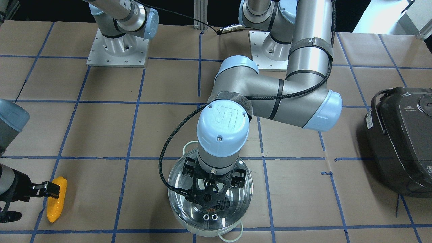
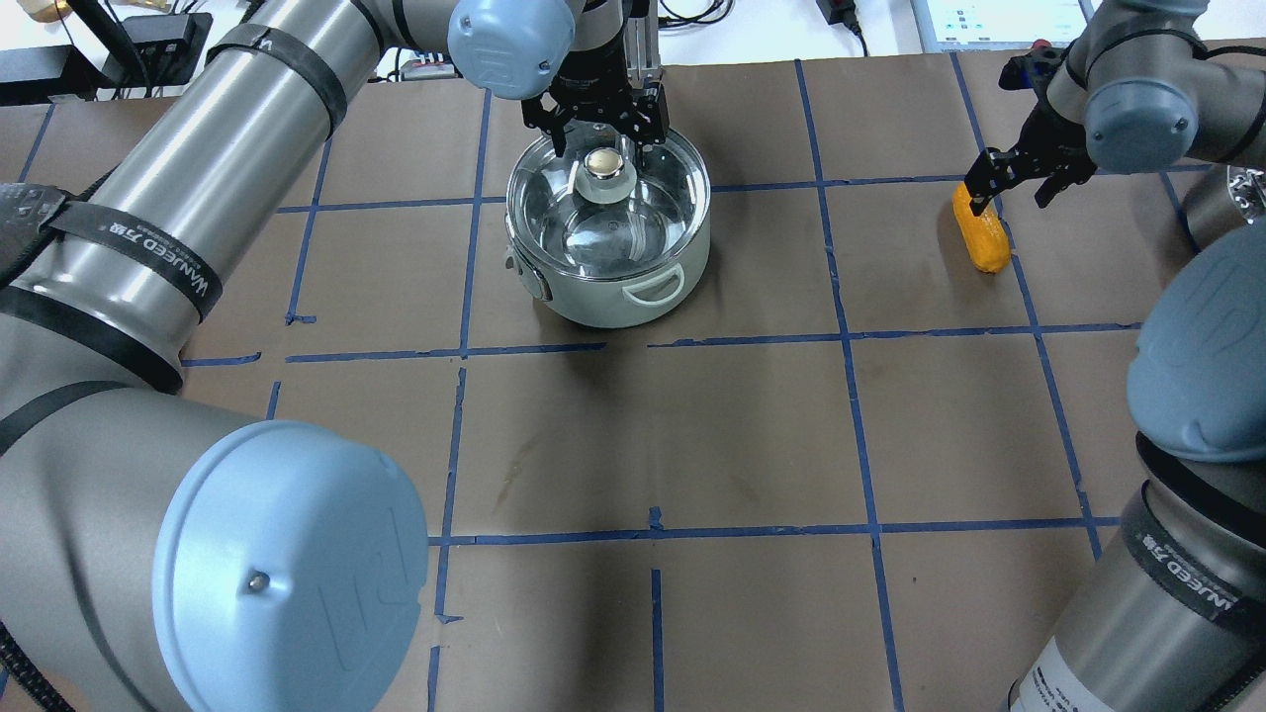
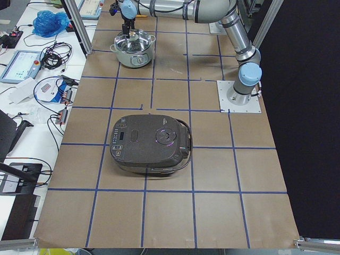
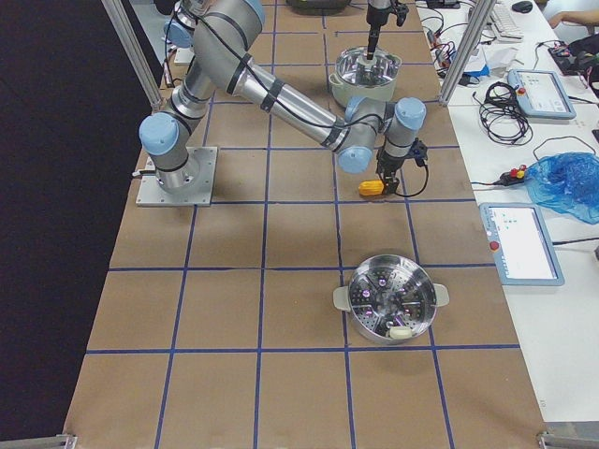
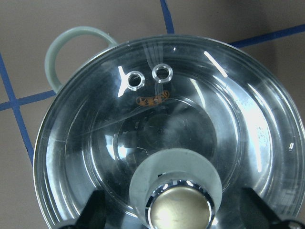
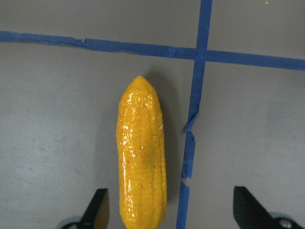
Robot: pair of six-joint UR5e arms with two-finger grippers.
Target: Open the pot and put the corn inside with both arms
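Observation:
The steel pot (image 2: pixel 613 287) stands on the table with its glass lid (image 2: pixel 593 222) on; the metal knob (image 2: pixel 605 163) sits at the lid's middle. My left gripper (image 2: pixel 605 148) is open just above the lid, with one finger on each side of the knob (image 5: pixel 180 207). The yellow-orange corn (image 2: pixel 981 237) lies flat on the table at the robot's right. My right gripper (image 2: pixel 1009 193) is open above it. In the right wrist view the corn (image 6: pixel 141 157) lies between the fingers, close to the left one (image 6: pixel 97 210).
The dark rice cooker (image 1: pixel 401 138) stands on the robot's left side of the table. A second steel pot with a perforated insert (image 4: pixel 391 309) stands past the corn at the right end. Blue tape lines grid the brown table cover (image 2: pixel 692 435).

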